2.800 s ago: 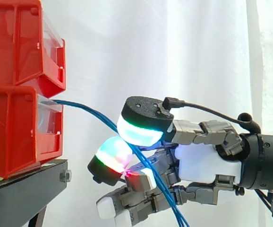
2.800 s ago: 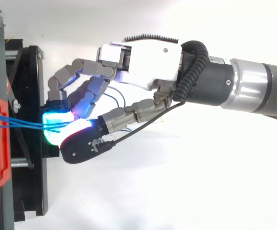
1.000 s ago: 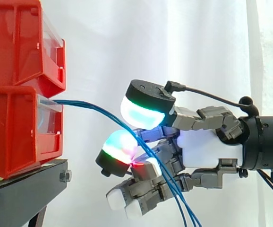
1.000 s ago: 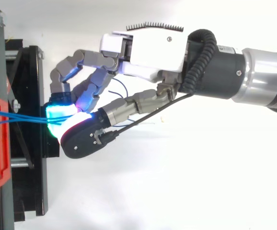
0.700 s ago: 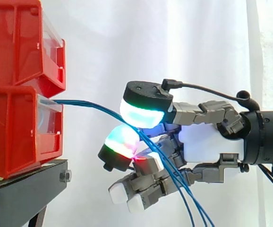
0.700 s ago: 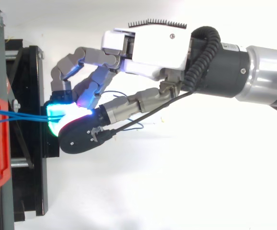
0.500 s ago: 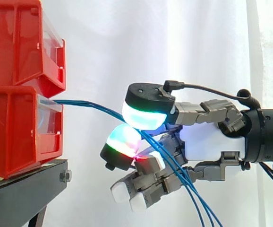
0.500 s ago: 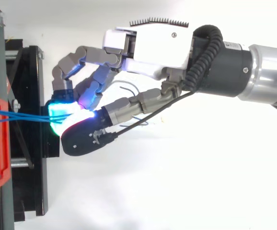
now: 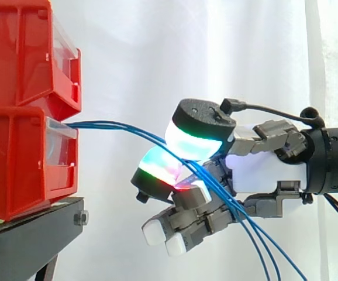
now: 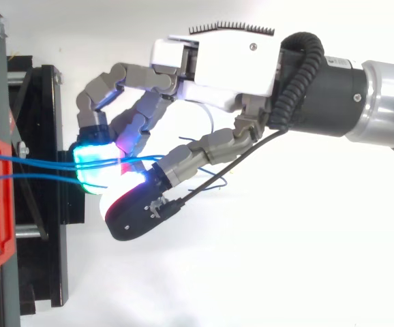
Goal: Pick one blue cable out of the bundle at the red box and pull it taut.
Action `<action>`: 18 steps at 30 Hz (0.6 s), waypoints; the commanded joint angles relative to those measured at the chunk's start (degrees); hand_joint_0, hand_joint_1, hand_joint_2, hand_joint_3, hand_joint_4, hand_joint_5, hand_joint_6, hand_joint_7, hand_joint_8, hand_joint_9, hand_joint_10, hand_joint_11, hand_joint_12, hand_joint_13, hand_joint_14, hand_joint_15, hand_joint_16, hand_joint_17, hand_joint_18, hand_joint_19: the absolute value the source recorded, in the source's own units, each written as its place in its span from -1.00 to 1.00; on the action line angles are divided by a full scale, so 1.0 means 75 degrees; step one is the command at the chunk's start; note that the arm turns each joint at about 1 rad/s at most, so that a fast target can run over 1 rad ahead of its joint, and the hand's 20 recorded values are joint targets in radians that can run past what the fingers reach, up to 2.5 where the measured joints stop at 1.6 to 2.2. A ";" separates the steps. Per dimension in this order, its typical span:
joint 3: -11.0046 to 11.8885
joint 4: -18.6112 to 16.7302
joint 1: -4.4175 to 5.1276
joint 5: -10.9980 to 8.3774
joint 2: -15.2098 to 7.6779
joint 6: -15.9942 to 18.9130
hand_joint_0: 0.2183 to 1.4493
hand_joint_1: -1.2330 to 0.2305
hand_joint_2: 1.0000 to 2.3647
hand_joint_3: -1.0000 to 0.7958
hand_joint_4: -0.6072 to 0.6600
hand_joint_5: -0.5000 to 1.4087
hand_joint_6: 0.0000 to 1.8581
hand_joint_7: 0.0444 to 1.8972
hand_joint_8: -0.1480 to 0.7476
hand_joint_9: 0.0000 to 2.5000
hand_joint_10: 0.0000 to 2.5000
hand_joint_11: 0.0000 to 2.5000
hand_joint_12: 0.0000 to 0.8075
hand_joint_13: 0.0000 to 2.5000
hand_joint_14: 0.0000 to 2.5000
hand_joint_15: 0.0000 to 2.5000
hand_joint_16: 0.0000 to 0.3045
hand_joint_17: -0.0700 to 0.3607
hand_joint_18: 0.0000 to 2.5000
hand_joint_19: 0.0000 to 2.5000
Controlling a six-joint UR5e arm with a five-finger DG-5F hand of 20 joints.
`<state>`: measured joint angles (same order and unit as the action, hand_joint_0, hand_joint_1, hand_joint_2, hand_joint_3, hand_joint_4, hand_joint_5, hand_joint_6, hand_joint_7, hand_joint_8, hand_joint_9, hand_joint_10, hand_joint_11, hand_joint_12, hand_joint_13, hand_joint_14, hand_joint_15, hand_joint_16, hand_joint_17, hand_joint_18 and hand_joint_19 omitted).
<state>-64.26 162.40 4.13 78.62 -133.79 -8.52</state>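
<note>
**Side and top views: cable pinched, not yet taut.** A white curtain (image 9: 216, 58) backed the work. Two stacked red boxes stood on a black stand (image 9: 34, 231) at the left. The blue cables (image 9: 116, 126) came out of the clear front of the lower red box (image 9: 17, 164).

The arm (image 10: 367, 112) reached in from the right and carried the hand (image 9: 265, 172) close to the box but clear of it. The fingers were curled. The thumb's glowing pad (image 9: 195, 143) closed against a finger's pad (image 9: 160, 167), and the cables were nipped between them. Three strands appeared to run through the pinch, though which ones were truly clamped could not be made out.

From box to pinch the strands ran in a shallow arc with some slack, and past the hand they hung down to the lower right.

*Judgement.* The step in hand was the pull. To do it well, the pinch probably had to keep one strand and let the others slip free. The draw should go straight away from the box, level with the cable's exit. It should be slow and end once the strand ran straight, since a hard tug could drag the box on its stand.
</note>
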 commanded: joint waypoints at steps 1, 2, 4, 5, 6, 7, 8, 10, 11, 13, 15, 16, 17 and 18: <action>0.0001 0.0049 0.0000 -0.0006 0.0014 0.0000 -0.53 -0.34 -1.00 -0.44 0.27 -0.63 -0.02 0.11 0.18 -0.12 -0.99 -0.10 -0.06 -0.38 -0.99 -0.68 -0.66 -0.14 -0.42 -0.68; 0.0001 0.0049 0.0000 -0.0006 0.0014 0.0000 -0.54 -0.28 -1.00 -0.44 0.26 -0.63 -0.03 0.12 0.19 -0.12 -0.99 -0.10 -0.05 -0.39 -0.99 -0.69 -0.66 -0.13 -0.42 -0.67; 0.0001 0.0049 0.0000 -0.0006 0.0014 0.0000 -0.54 -0.20 -1.00 -0.44 0.25 -0.62 -0.03 0.13 0.18 -0.12 -0.99 -0.11 -0.05 -0.39 -0.99 -0.68 -0.66 -0.13 -0.43 -0.67; 0.0001 0.0049 0.0012 -0.0017 0.0002 0.0000 -0.52 -0.14 -1.00 -0.44 0.25 -0.62 -0.03 0.13 0.16 -0.12 -0.99 -0.11 -0.06 -0.39 -0.99 -0.68 -0.66 -0.14 -0.44 -0.66; 0.0001 0.0049 0.0012 -0.0006 0.0014 0.0000 -0.50 -0.11 -1.00 -0.44 0.25 -0.62 -0.03 0.13 0.16 -0.12 -0.99 -0.11 -0.07 -0.40 -0.99 -0.68 -0.67 -0.15 -0.45 -0.65; 0.0001 0.0049 0.0000 -0.0017 0.0014 0.0000 -0.50 -0.11 -1.00 -0.44 0.25 -0.62 -0.03 0.14 0.17 -0.12 -0.99 -0.11 -0.07 -0.40 -0.99 -0.68 -0.67 -0.15 -0.45 -0.66; 0.0001 0.0049 0.0000 -0.0017 0.0014 0.0000 -0.47 -0.10 -1.00 -0.44 0.24 -0.63 -0.03 0.15 0.15 -0.13 -0.99 -0.12 -0.08 -0.40 -0.99 -0.68 -0.67 -0.16 -0.46 -0.64; 0.0001 0.0049 0.0000 -0.0017 0.0014 0.0000 -0.41 -0.10 -1.00 -0.42 0.24 -0.63 -0.04 0.15 0.13 -0.13 -0.99 -0.10 -0.10 -0.41 -0.99 -0.67 -0.68 -0.17 -0.47 -0.64; 0.0001 0.0049 0.0012 -0.0017 0.0014 0.0000 -0.38 -0.11 -0.99 -0.37 0.24 -0.63 -0.04 0.16 0.13 -0.13 -0.99 -0.12 -0.10 -0.41 -0.99 -0.67 -0.69 -0.18 -0.47 -0.64; -0.0011 0.0049 0.0000 -0.0017 0.0014 0.0000 -0.38 -0.15 -0.99 -0.31 0.25 -0.62 -0.03 0.18 0.13 -0.13 -0.99 -0.11 -0.10 -0.41 -0.99 -0.67 -0.69 -0.18 -0.47 -0.64; -0.0011 0.0049 0.0000 -0.0017 0.0002 0.0000 -0.38 -0.24 -0.98 -0.20 0.26 -0.62 -0.02 0.17 0.18 -0.12 -0.99 -0.11 -0.06 -0.39 -0.99 -0.69 -0.66 -0.14 -0.43 -0.66; -0.0011 0.0049 0.0000 -0.0017 0.0014 -0.0012 -0.38 -0.25 -0.98 -0.19 0.27 -0.62 -0.02 0.16 0.19 -0.12 -0.99 -0.11 -0.06 -0.39 -0.99 -0.68 -0.66 -0.13 -0.43 -0.67; 0.0001 0.0049 0.0000 -0.0017 0.0014 0.0000 -0.38 -0.27 -0.98 -0.16 0.27 -0.62 -0.01 0.15 0.21 -0.10 -0.99 -0.11 -0.05 -0.38 -0.99 -0.68 -0.65 -0.12 -0.42 -0.68; -0.0011 0.0049 0.0012 -0.0017 0.0014 0.0000 -0.37 -0.31 -0.98 -0.13 0.28 -0.61 -0.01 0.16 0.21 -0.10 -0.99 -0.10 -0.04 -0.37 -0.99 -0.68 -0.65 -0.12 -0.41 -0.68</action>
<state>-64.27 162.77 4.15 78.49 -133.68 -8.53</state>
